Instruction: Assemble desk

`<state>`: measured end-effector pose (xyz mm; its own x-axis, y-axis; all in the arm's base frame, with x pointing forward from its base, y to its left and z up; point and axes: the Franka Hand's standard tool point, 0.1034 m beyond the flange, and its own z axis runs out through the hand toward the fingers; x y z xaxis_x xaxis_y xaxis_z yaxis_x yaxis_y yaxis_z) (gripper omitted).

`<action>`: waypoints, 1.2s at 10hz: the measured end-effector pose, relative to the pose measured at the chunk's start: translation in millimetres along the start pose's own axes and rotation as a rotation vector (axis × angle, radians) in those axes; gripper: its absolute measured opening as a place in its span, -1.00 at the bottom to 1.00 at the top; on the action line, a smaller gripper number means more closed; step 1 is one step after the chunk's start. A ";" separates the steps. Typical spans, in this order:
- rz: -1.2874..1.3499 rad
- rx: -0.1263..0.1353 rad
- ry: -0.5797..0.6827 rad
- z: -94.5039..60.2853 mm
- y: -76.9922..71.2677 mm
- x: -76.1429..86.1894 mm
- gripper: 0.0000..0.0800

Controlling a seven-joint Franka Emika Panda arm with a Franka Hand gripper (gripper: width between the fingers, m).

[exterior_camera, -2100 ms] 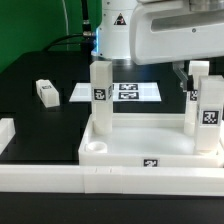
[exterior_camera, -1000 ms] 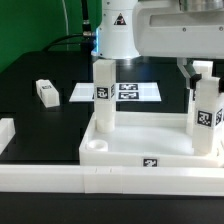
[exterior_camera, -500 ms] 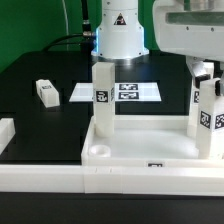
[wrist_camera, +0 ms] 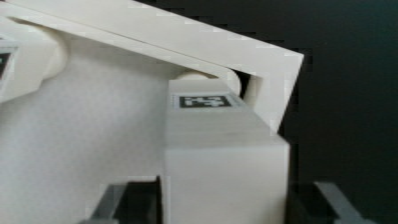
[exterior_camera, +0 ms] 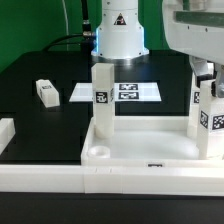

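While the gripper (wrist_camera: 222,203) clamps a leg (exterior_camera: 207,120) upright at the desk panel (exterior_camera: 140,150) corner, a second leg (exterior_camera: 101,95) stands nearby, marker board (exterior_camera: 140,92) behind.

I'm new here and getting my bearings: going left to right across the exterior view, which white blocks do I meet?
Loose leg lying flat → upright leg standing in the desk panel → held leg at the panel's other end.
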<state>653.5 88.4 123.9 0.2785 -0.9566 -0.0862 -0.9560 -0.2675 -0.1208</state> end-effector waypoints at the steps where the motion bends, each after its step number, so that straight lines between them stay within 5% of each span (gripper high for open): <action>1: -0.026 -0.003 0.002 0.0 0.1 0.0 0.27; 2: -0.116 -0.011 0.000 -0.7 0.1 -0.2 0.27; 3: -0.232 -0.018 0.008 -1.9 -0.7 -0.1 0.55; 4: -0.350 -0.023 0.014 -1.9 -0.6 0.0 0.61; 12: -0.977 -0.042 0.026 0.0 -0.4 3.3 0.62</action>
<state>654.8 85.4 123.7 0.9480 -0.3136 0.0550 -0.3079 -0.9470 -0.0917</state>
